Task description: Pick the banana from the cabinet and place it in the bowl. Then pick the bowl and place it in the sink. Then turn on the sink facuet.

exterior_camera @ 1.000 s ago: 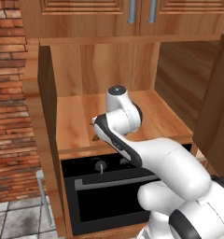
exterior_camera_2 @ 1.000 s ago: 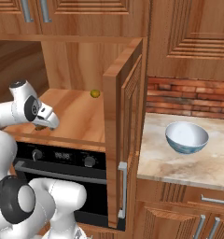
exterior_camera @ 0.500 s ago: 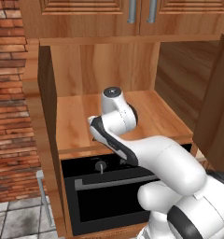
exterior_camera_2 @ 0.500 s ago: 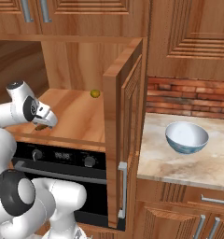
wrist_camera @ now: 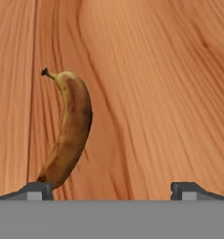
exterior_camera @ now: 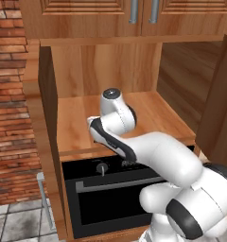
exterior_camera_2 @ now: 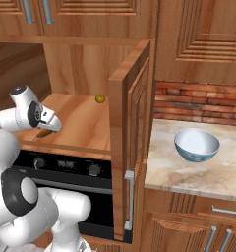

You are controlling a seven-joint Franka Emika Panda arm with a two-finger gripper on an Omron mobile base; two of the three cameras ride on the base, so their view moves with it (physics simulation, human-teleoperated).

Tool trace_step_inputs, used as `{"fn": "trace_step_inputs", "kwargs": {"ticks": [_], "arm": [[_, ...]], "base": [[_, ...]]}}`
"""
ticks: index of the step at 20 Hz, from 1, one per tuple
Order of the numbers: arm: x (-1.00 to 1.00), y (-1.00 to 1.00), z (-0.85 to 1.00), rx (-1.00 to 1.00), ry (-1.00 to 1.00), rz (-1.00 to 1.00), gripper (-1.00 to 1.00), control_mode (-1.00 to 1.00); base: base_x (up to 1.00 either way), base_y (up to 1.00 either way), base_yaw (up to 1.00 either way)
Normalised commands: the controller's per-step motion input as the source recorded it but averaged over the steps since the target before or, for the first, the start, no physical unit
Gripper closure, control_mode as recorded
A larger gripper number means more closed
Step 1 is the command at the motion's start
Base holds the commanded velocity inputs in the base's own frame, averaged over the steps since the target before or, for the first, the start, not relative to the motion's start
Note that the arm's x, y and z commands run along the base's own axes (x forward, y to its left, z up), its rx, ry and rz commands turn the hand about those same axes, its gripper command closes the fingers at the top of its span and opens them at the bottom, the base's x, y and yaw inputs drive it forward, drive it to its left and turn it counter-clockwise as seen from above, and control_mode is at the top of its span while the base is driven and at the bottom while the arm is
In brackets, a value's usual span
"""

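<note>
Plainly early in the job: none of the 3 steps is done yet. The banana lies on the light shelf board of the cabinet, not lifted. The bowl sits empty on the stone counter to the right of the open cabinet door, well apart from the fruit. Left to do, by my reading: grasp the banana, carry it to the bowl, move the bowl to the sink, then work the tap.

Gripper: jaws spread wide, nothing between them. In the hand view the 2 fingertips rise at the bottom edge, with the banana's blunt end just above the one on the view's left. So the fruit sits off to one side of the gap, not centred between the tips. No contact that I can make out.

Banana axis: in the hand view the long axis runs roughly bottom to top, stem end farthest from the fingers, blunt end nearest them. The curve bows toward the view's right. Skin dull yellow, heavily browned along the bowed side.

In the right base view the hand hangs low over the front part of the shelf, a brown sliver of banana just under it. A small round yellow-green fruit rests farther back on the same shelf, well apart.
</note>
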Motion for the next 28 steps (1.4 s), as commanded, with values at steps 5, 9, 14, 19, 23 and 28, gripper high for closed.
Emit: {"fn": "trace_step_inputs", "kwargs": {"ticks": [5, 9, 14, 19, 23, 28], "arm": [[0.18, 0.14, -0.21, 0.00, 0.00, 0.00, -1.00, -1.00], [0.16, 0.15, -0.23, 0.00, 0.00, 0.00, -1.00, -1.00], [0.25, 0.05, -0.22, 0.01, 0.00, 0.00, -1.00, -1.00], [0.21, 0.00, -0.22, 0.03, 0.00, 0.00, -1.00, -1.00], [0.18, 0.00, -0.17, 0.00, 0.01, 0.00, -1.00, -1.00], [0.15, 0.00, -0.14, 0.00, 0.00, 0.00, -1.00, -1.00]], "base": [[0.00, 0.00, 0.00], [0.00, 0.00, 0.00], [0.00, 0.00, 0.00], [0.00, 0.00, 0.00], [0.00, 0.00, 0.00], [0.00, 0.00, 0.00]]}}
